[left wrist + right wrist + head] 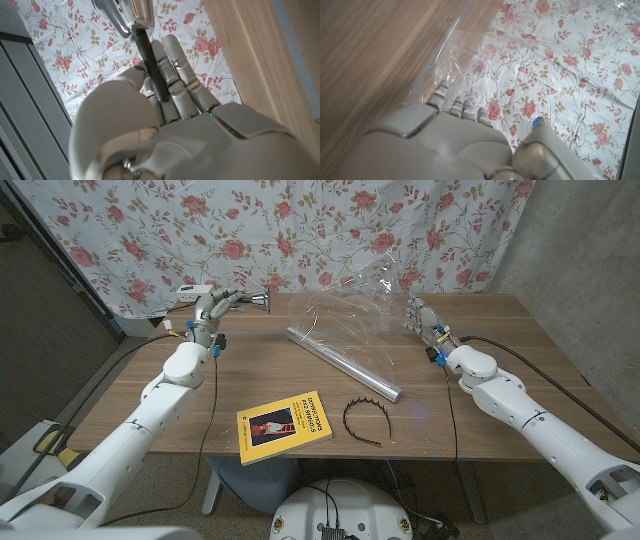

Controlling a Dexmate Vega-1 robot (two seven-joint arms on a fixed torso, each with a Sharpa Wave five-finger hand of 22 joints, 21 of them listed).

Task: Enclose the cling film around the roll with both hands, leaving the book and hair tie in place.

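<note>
Behind: wooden table [480, 395], floral curtain [300, 230], perhaps grey wall [575, 240].

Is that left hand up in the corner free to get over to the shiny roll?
Probably yes. The left hand stands at the table's far left edge, and bare wood lies between it and the roll. The book sits nearer the robot, off that line.

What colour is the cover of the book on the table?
The book has a yellow cover with a small picture on it, best seen in the head view.
</note>
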